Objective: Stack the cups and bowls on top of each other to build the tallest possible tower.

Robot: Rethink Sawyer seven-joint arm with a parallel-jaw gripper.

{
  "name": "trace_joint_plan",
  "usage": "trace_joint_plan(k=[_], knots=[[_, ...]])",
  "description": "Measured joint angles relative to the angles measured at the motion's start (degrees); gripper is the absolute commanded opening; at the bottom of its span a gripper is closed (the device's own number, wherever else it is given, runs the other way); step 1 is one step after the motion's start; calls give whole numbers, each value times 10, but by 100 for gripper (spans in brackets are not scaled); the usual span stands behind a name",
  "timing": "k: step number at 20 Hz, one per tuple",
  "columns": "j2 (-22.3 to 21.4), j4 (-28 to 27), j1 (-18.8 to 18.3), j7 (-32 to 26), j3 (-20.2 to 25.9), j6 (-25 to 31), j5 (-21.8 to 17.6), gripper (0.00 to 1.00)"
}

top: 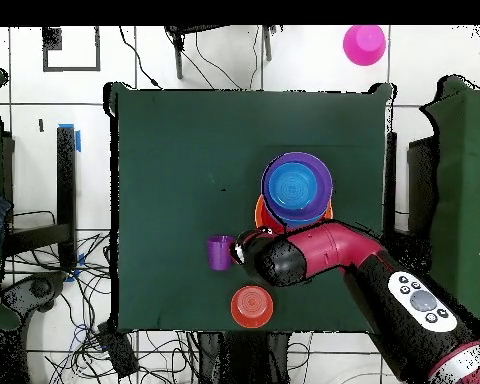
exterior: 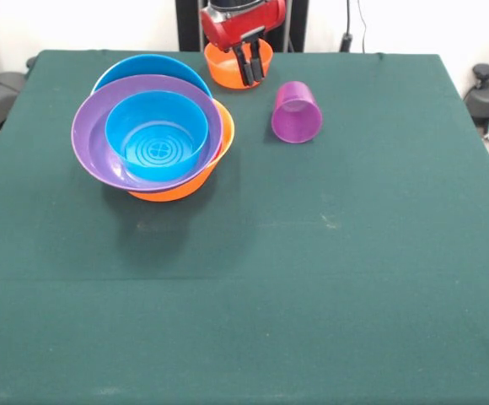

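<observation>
Glossy plastic bowls (exterior: 156,135); matt cloth table (exterior: 312,253)

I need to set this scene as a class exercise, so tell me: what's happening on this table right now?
A red and black robot arm has its claw hanging in front of a small glossy orange plastic bowl at the table's far edge in the front view. It is not gripping the bowl. A tower already stands nearby: a small blue bowl nested in a purple bowl, over a blue and an orange bowl. A translucent purple plastic cup lies tipped on the green tablecloth.
</observation>
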Motion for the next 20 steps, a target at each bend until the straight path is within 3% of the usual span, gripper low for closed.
trace_joint_plan(k=[7,8,17,20], knots=[[0,0,10,0,-1,7,2,0],[0,0,18,0,-1,7,2,100],[1,-1,34,4,-7,-17,10,100],[8,-9,60,15,-23,-68,11,100]])
